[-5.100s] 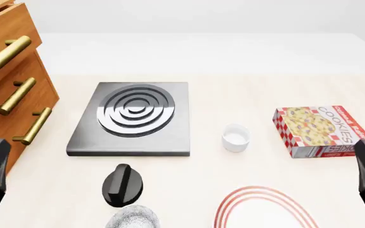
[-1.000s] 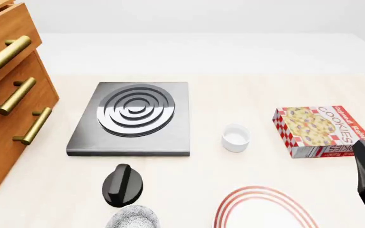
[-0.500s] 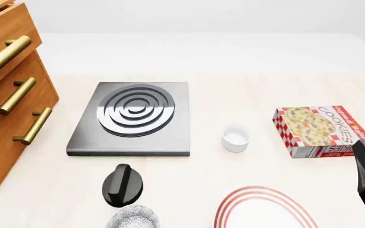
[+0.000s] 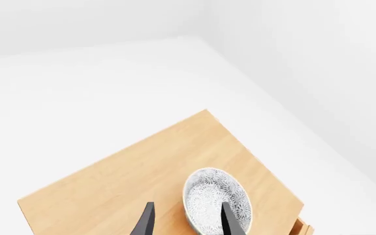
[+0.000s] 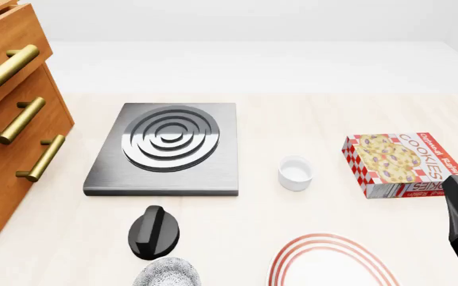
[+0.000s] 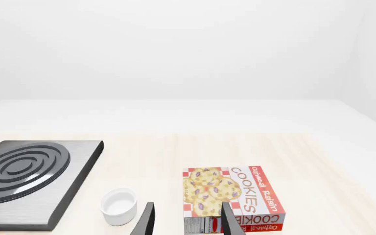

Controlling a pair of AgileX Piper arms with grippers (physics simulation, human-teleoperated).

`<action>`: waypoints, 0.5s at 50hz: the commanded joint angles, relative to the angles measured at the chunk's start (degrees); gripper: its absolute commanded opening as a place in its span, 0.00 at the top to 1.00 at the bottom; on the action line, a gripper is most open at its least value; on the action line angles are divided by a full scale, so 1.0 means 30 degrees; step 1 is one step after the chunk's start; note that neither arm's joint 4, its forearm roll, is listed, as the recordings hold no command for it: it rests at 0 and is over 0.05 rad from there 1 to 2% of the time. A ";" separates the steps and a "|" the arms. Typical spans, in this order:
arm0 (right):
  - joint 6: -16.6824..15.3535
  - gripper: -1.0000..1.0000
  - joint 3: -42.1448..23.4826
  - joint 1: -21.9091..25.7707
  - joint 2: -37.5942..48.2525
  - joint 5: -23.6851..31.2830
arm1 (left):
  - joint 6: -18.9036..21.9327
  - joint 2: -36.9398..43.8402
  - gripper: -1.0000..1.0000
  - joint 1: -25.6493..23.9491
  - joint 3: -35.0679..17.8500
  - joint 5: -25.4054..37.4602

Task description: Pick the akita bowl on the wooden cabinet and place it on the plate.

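Overhead, the left gripper (image 4: 186,223) hangs spread, fingers straddling the near rim of the patterned white akita bowl (image 4: 217,199) on the orange-brown wooden cabinet (image 4: 129,181).

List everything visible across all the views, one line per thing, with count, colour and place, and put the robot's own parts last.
akita bowl: 1, white with black-grey floral pattern, on top of the wooden cabinet, left wrist view.
second patterned bowl: 1, same pattern, table's near edge, cut off by the frame.
wooden cabinet: 1, orange-brown with brass handles, far left.
plate: 1, white with red rings, near edge, right of centre.
stove: 1, grey square with rings, left of centre.
black knob: 1, just nearer than the stove.
small cup: 1, plain white, right of the stove.
cookie box: 1, red and white, right side.
left gripper: 1, black, open over the akita bowl.
right gripper: 1, black, open, near the cookie box.
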 commanded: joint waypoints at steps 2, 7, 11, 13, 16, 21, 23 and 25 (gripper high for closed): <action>0.0000 0.00 0.0000 -0.0001 0.0000 0.0000 | -0.0268 0.0754 0.00 -0.0027 0.0115 -0.0271; 0.0004 0.00 0.0000 -0.0001 0.0000 -0.0001 | -0.0286 0.1027 0.00 -0.0047 0.0162 -0.0419; -0.0001 0.00 0.0000 -0.0001 0.0000 -0.0004 | -0.0319 0.1244 0.00 -0.0074 0.0202 -0.0515; -0.0005 0.00 0.0000 0.0001 0.0000 -0.0001 | -0.0329 0.1329 0.00 -0.0093 0.0209 -0.0546; -0.0001 0.00 0.0000 -0.0001 0.0000 -0.0003 | -0.0307 0.1444 0.00 -0.0180 0.0226 -0.0609; 0.0000 0.00 0.0000 -0.0001 0.0000 0.0000 | -0.0274 0.1575 0.00 -0.0288 0.0252 -0.0695; 0.0001 0.00 0.0000 0.0001 0.0000 0.0003 | -0.0277 0.1627 0.00 -0.0338 0.0300 -0.0721; 0.0004 0.00 0.0000 -0.0001 0.0000 -0.0001 | -0.0252 0.1659 0.00 -0.0395 0.0353 -0.0757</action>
